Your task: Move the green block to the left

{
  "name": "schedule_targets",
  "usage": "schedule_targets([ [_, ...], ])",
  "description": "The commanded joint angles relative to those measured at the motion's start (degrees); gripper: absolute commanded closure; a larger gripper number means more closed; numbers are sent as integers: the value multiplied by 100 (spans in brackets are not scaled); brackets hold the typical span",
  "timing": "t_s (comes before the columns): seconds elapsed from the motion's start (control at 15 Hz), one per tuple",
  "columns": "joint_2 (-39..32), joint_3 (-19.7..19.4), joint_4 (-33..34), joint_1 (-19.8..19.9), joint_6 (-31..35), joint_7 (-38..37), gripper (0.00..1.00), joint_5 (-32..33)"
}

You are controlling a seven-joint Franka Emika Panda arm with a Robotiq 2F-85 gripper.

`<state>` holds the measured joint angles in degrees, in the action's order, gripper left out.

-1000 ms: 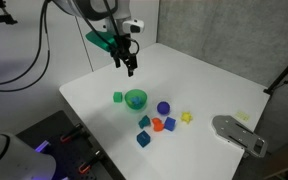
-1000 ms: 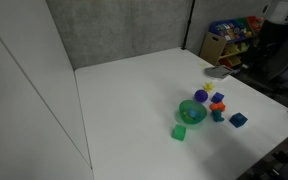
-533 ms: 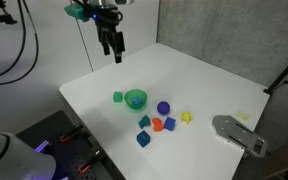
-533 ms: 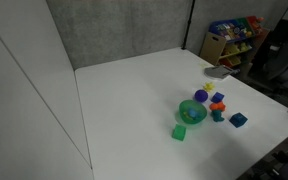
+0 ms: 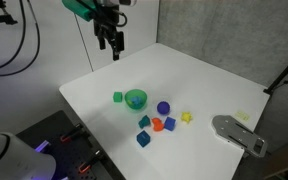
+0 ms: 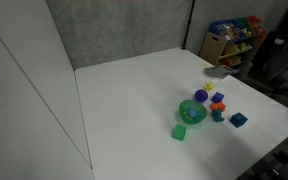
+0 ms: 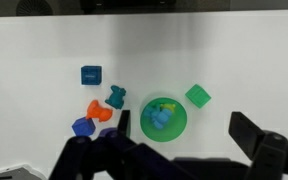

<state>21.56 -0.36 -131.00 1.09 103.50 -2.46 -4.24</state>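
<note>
The green block point(image 5: 118, 97) is a small bright green cube on the white table point(image 5: 204, 75), right next to the round green bowl point(image 5: 135, 98). It also shows in an exterior view point(image 6: 179, 132) and in the wrist view point(image 7: 197, 96). My gripper point(image 5: 116, 55) hangs high above the table, over the block and well apart from it. In the wrist view its two dark fingers point(image 7: 184, 128) stand wide apart with nothing between them. The bowl point(image 7: 164, 120) holds small blue and yellow pieces.
Small shapes lie beside the bowl: a purple one point(image 5: 163, 107), yellow point(image 5: 186, 117), orange point(image 5: 156, 124), blue point(image 5: 169, 123) and teal blocks point(image 5: 142, 139). A grey object point(image 5: 239, 133) lies at the table's edge. A shelf of toys point(image 6: 229, 40) stands behind the table.
My gripper has risen and moved back from the table, away from the shapes. The blocks and the bowl have not moved.
</note>
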Motion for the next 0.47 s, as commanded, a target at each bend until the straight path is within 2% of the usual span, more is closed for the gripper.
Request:
schedule_targets([
  [0.0,-46,-142,145,-58,-209,404,0,-216],
  [0.4,-13,-90,11,-18,-32,310,0,-123],
])
